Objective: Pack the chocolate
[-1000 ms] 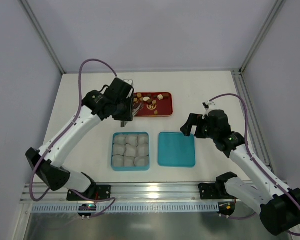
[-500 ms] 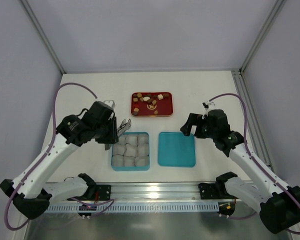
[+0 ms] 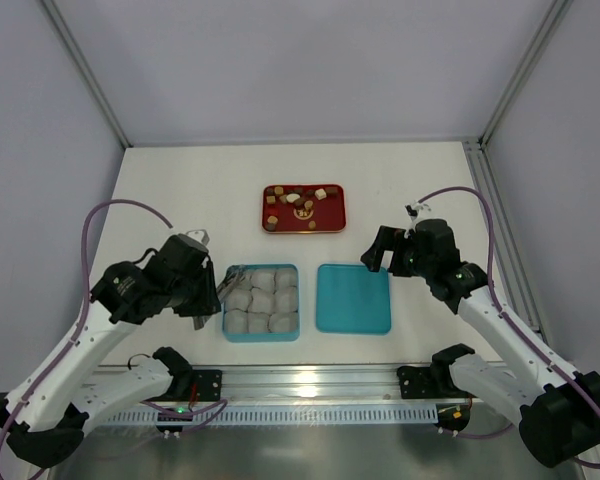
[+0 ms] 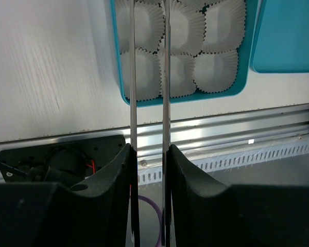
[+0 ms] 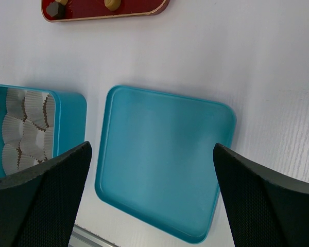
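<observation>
We judge this the placing step: our left gripper [image 3: 212, 307], fingers narrowly apart over the box's [image 3: 261, 337] paper cups [image 3: 275, 300], may hold a piece we cannot see, while the chocolate [image 3: 302, 199] lies in the red tray [image 3: 330, 221], so next comes lowering and releasing

The white table [image 3: 180, 190], faintly wood-grained, carries three things. An open teal box [image 3: 262, 337], square with rounded corners, sits flat toward the near edge. Just to the right of the box, with a narrow strip of bare table between them, lies a teal lid [image 3: 353, 298] of matching shape. Beyond the box and slightly to its right, well apart from it, lies a red rounded-rectangle tray [image 3: 335, 222]. In front of the box an aluminium rail [image 3: 310, 378] runs along the table's near edge.
</observation>
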`<state>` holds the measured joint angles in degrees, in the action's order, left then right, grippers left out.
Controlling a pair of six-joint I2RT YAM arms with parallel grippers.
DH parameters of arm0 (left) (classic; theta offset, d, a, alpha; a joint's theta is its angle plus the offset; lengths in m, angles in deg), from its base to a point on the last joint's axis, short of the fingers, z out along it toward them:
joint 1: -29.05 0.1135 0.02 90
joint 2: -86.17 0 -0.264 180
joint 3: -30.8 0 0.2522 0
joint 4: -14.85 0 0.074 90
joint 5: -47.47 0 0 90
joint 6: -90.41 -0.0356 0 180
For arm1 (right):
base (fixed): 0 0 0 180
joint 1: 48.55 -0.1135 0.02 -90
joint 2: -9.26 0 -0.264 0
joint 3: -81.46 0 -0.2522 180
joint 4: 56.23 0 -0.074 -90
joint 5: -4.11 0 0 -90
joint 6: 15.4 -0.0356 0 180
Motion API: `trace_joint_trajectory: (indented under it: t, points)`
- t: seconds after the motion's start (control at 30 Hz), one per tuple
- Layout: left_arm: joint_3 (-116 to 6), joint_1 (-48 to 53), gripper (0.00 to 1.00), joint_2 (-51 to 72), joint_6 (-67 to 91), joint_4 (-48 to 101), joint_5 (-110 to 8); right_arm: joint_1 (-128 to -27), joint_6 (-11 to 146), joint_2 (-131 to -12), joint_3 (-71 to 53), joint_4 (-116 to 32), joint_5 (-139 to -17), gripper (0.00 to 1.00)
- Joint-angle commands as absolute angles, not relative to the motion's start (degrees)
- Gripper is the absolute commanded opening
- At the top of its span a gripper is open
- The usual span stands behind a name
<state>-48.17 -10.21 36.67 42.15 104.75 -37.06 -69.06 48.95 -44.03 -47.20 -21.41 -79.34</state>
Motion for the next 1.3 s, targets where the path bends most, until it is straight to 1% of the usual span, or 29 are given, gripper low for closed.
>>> trace_joint_trajectory:
  t: [0.0,0.33,0.7,1.27]
  points:
    - [-46.86,-10.41,0.22,37.39,44.0,104.46,-36.39,-69.2,48.76,-43.91,-47.07,-22.69,-80.26,1.0]
    - [-45.72,-10.41,0.25,37.56,44.88,103.23,-35.15,-69.29,48.5,-43.56,-48.04,-22.95,-79.82,1.0]
    - [-45.45,-10.41,0.25,36.95,45.67,101.21,-34.54,-69.29,48.24,-43.65,-48.74,-23.83,-79.47,1.0]
    - [-45.72,-10.41,0.29,34.84,45.94,99.36,-33.83,-69.29,48.32,-43.12,-49.53,-24.1,-79.21,1.0]
